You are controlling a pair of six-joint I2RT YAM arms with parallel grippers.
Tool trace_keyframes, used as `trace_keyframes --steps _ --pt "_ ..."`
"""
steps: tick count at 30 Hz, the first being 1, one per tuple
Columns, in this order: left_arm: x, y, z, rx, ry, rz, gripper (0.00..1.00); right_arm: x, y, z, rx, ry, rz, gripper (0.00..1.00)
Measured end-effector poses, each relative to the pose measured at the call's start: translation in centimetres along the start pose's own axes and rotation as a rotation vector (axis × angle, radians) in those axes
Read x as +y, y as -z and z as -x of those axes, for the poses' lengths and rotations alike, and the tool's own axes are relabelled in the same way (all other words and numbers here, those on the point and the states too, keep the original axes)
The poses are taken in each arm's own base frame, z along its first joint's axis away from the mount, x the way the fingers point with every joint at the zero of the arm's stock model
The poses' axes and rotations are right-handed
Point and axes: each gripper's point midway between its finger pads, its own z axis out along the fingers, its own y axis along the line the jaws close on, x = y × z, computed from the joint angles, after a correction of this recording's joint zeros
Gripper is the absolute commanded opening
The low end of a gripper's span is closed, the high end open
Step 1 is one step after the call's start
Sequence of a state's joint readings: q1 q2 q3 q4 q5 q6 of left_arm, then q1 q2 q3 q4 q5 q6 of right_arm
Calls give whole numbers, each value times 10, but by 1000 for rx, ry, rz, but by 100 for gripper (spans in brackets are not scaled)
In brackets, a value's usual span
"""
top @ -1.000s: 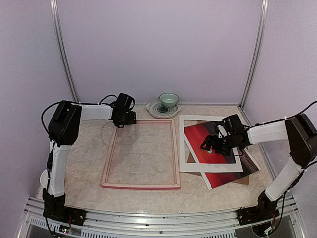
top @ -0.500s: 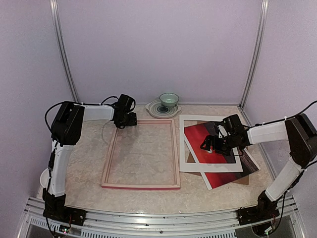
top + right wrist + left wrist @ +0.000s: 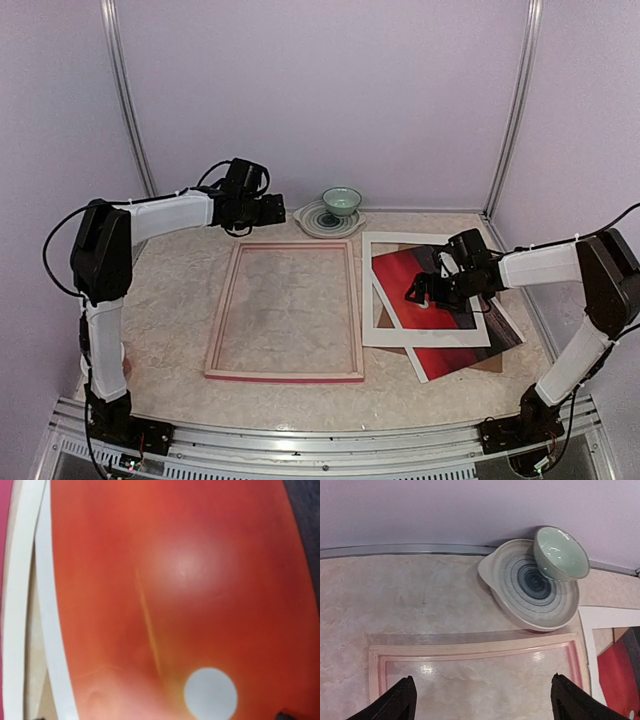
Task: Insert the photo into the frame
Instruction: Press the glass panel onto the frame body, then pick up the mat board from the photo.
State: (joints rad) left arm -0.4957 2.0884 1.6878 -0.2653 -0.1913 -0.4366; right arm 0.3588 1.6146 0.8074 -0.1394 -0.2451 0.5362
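Note:
The frame (image 3: 222, 312) lies flat at the table's middle, pale side up, with a pink-red edge along its near rail. Its far rail shows in the left wrist view (image 3: 470, 650). The photo (image 3: 398, 275), a red sunset print, lies at the right under the white mat (image 3: 425, 336), and one corner sticks out at the near right. It fills the right wrist view (image 3: 175, 580), white sun dot low. My left gripper (image 3: 274, 212) hovers open and empty over the frame's far rail; in its wrist view (image 3: 482, 702) the tips stand wide apart. My right gripper (image 3: 420, 293) is low on the photo inside the mat's opening, its tips apart.
A striped plate (image 3: 312, 222) with a green bowl (image 3: 341, 201) on it stands at the back, just beyond the frame. Both show in the left wrist view, the plate (image 3: 520, 595) and the bowl (image 3: 561, 554). Brown backing (image 3: 495, 364) peeks out under the photo. The walls are close behind and to the right.
My left gripper has lifted off the frame's far left corner and swung right and back, toward the plate. The right arm, the photo and the mat have not moved.

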Motion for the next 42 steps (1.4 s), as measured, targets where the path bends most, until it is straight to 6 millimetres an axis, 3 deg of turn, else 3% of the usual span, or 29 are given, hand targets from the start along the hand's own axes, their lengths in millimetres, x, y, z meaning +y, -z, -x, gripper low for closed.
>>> trace_keyframes --steps 3,5,8,11,15,22,28,33,37,42 --pt "-38 27 4 -28 -26 -87 99 -6 2 0 10 -4 -12 99" --pt "-69 41 -5 -24 -56 -151 99 -13 4 4 8 -17 -18 99" --pt "-109 52 -35 18 -103 -241 99 -31 12 13 -11 -60 -38 99" --pt "-139 62 -71 83 -150 -314 99 -45 24 24 -48 -90 -54 99" --pt "-177 80 -104 137 -194 -418 99 -55 43 39 -115 -123 -66 99" --pt "-232 107 -144 192 -238 -587 99 -74 57 31 -155 -191 -114 99" --pt "-258 105 -192 276 -275 -640 99 -89 65 24 -177 -251 -163 99" --pt "-277 111 -220 321 -308 -680 99 -95 74 13 -177 -277 -198 99" --pt "-287 114 -224 322 -304 -688 99 -101 78 11 -183 -299 -211 99" --pt "-284 106 -219 300 -272 -646 99 -112 78 8 -181 -339 -218 99"
